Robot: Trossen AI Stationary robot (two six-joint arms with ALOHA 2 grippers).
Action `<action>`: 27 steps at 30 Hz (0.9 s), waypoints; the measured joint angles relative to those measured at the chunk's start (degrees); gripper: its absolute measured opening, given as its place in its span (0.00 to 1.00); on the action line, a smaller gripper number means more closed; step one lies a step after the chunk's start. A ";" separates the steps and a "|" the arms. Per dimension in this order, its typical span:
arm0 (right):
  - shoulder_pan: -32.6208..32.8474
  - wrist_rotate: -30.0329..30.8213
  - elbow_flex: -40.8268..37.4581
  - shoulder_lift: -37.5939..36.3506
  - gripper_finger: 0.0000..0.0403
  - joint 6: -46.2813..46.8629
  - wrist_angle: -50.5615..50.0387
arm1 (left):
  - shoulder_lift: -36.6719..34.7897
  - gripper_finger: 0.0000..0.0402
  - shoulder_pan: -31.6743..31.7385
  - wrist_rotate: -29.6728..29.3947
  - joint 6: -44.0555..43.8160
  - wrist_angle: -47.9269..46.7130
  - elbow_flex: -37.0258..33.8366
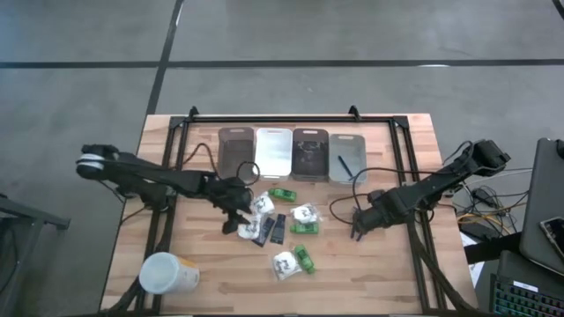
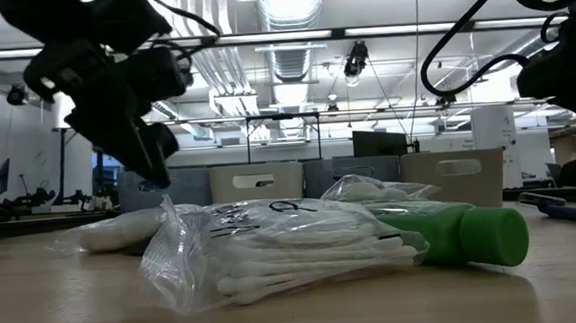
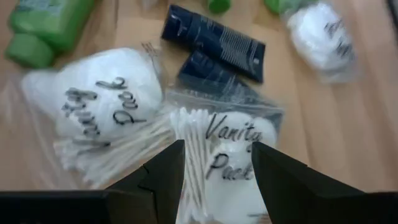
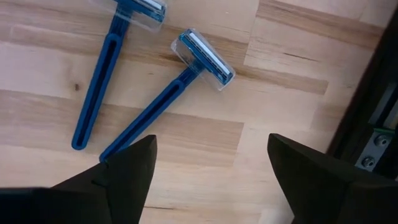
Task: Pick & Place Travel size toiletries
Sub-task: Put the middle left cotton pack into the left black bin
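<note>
Second razor (image 4: 109, 74) head cut off.

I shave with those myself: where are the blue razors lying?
The two blue plastic razors lie side by side on the wooden table, just ahead of the right gripper, on the table's right side.

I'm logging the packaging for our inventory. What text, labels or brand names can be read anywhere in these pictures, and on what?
"Vanity Pack": script on the swab packet under the left gripper.
"Vanity Pack": same script on the neighbouring packet, partly blurred.
Dark print on a third packet: too blurred to read.
Dark blue tubes: fine print lines, unreadable.
Green bottle and razors: no readable text.
</note>
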 joint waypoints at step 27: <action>0.00 0.02 -2.51 0.00 0.74 -0.44 2.34 | 12.71 0.12 0.44 6.17 0.44 -4.11 6.73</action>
